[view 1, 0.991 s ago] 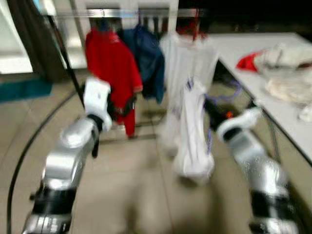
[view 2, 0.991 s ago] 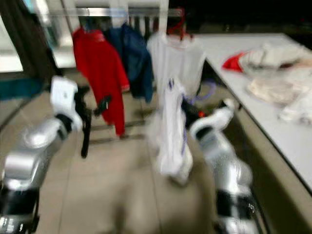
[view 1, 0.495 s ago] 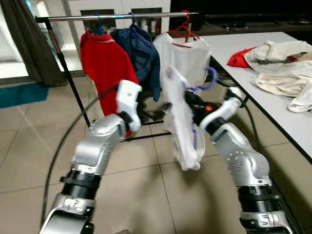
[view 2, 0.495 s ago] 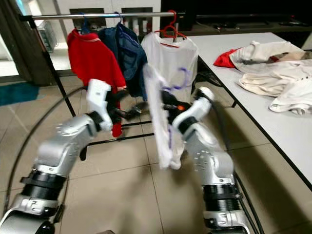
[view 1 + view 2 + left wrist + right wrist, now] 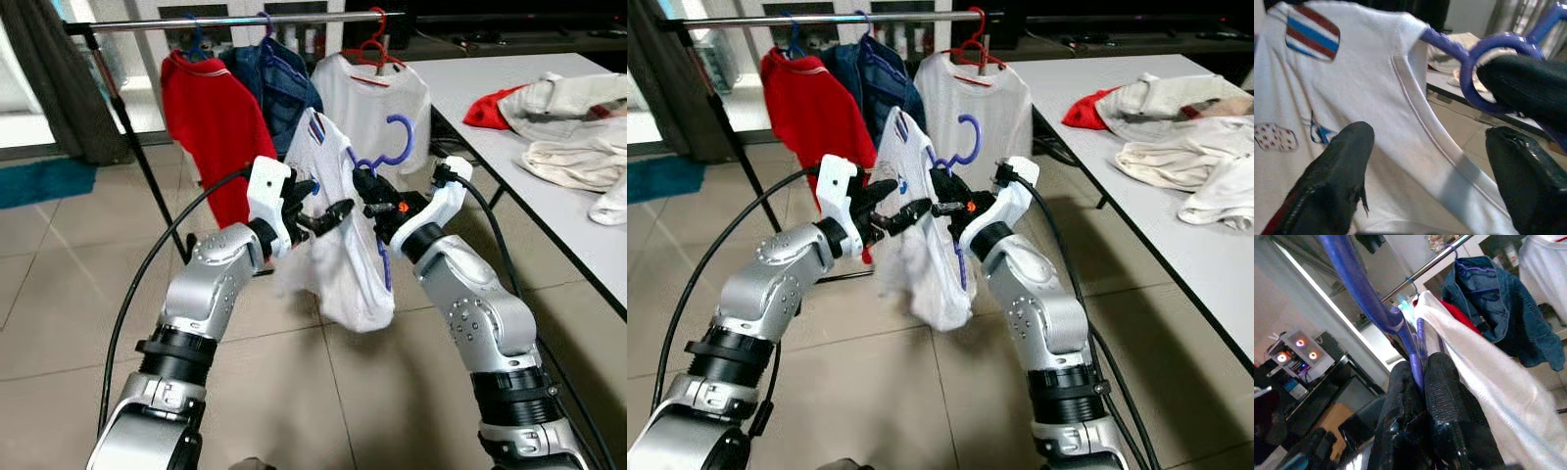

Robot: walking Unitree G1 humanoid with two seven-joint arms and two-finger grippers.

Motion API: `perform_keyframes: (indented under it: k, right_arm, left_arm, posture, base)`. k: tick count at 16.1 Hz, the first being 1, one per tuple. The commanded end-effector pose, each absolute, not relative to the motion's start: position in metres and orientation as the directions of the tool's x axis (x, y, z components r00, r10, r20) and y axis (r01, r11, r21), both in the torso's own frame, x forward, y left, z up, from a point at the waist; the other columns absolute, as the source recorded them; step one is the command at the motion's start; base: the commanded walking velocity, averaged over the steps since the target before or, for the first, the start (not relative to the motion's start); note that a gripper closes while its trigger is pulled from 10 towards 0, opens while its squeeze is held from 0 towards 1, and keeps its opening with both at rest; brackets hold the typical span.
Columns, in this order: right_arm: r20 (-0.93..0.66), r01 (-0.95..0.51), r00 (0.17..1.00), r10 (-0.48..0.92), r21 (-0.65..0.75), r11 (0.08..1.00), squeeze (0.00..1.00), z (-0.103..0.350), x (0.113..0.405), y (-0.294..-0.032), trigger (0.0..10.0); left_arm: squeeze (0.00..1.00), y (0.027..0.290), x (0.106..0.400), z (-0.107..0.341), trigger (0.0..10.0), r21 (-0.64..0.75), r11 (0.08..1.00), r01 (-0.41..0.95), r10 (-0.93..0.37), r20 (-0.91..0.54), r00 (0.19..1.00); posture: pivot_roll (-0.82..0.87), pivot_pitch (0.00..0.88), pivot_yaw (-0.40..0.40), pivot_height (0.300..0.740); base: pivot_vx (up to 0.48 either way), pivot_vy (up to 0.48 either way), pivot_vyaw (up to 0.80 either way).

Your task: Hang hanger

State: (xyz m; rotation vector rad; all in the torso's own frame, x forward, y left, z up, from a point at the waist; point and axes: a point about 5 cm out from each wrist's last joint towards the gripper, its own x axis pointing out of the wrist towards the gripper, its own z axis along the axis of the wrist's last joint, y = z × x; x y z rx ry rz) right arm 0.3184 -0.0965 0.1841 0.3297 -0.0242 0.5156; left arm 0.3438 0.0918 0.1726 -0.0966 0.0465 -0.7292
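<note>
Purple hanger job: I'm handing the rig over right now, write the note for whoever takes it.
Right gripper: shut on the purple hanger, white shirt draped on it, held in front of the rack.
Left gripper: open, fingers either side of the shirt's neckline edge.
Clothes rail carries a red shirt, a denim jacket and a white T-shirt.
Done: hanger picked up.
Left: hook it over the rail.

My two arms are glossy silver shells with black ribbed joint rings, white housings at the wrists, long black fingers on the left gripper and right gripper, and black cables trailing behind.
</note>
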Motion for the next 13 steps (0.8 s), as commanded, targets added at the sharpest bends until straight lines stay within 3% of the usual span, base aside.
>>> perform_keyframes:
  k: [1,13]
  right_arm:
    - [0.165,-0.521,0.853,0.494,0.3,0.799,0.0,0.1992,0.3146,-0.0932,10.0]
    - [0.193,-0.576,0.817,0.543,0.292,0.763,0.0,0.2072,0.3067,-0.0869,10.0]
  left_arm:
    - [0.0,0.095,0.3503,0.1759,0.0,-0.074,0.769,0.634,-0.636,-0.005,0.771]
    - [0.0,0.0886,0.356,0.1762,0.0,-0.083,0.741,0.666,-0.667,0.028,0.745]
  posture:
    - [-0.1,0.0,0.047,0.74]
    - [-0.11,0.0,0.059,0.74]
  base:
    - [0.0,0.0,0.0]
    - [0.0,0.0,0.0]
